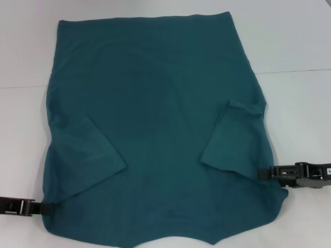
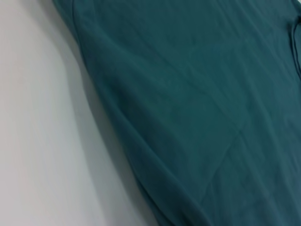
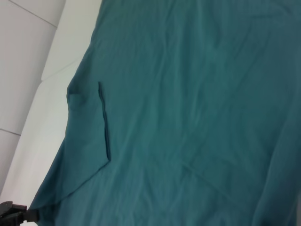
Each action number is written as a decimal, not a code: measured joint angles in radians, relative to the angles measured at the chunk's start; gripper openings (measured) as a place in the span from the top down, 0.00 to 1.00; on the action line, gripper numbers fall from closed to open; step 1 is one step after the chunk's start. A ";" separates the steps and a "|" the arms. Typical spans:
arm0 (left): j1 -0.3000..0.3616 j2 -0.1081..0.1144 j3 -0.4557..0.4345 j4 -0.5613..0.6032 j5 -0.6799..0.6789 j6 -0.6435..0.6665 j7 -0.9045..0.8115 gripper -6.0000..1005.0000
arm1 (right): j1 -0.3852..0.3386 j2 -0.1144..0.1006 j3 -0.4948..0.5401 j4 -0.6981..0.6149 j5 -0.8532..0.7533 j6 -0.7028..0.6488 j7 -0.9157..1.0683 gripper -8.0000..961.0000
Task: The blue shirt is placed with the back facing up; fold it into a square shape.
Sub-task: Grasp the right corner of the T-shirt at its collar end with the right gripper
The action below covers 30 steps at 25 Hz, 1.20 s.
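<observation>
The blue shirt [image 1: 155,103] lies spread flat on the white table [image 1: 23,51], plain side up, with its hem at the far end. Both short sleeves are folded inward onto the body, one on the left [image 1: 83,160] and one on the right [image 1: 235,137]. My left gripper [image 1: 44,208] lies low at the shirt's near left edge. My right gripper [image 1: 261,173] lies low at the shirt's right edge, just below the folded sleeve. The left wrist view shows the shirt's side edge [image 2: 197,94]. The right wrist view shows the fabric [image 3: 188,94] with the folded sleeve.
The table surface has a seam line running across it at the right [image 1: 295,71]. White table shows on both sides of the shirt and beyond its far edge. The left gripper also shows far off in the right wrist view [image 3: 14,214].
</observation>
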 joint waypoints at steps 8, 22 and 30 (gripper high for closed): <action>0.000 -0.003 -0.003 0.000 -0.007 -0.004 0.002 0.97 | -0.012 -0.012 -0.006 0.000 -0.034 -0.018 0.032 0.08; 0.000 -0.003 -0.002 0.001 -0.014 -0.005 0.003 0.97 | -0.022 -0.005 0.005 0.004 -0.037 -0.026 0.033 0.10; -0.001 -0.003 -0.001 0.001 -0.014 -0.004 0.003 0.97 | -0.049 -0.001 0.034 0.001 -0.036 -0.014 0.032 0.24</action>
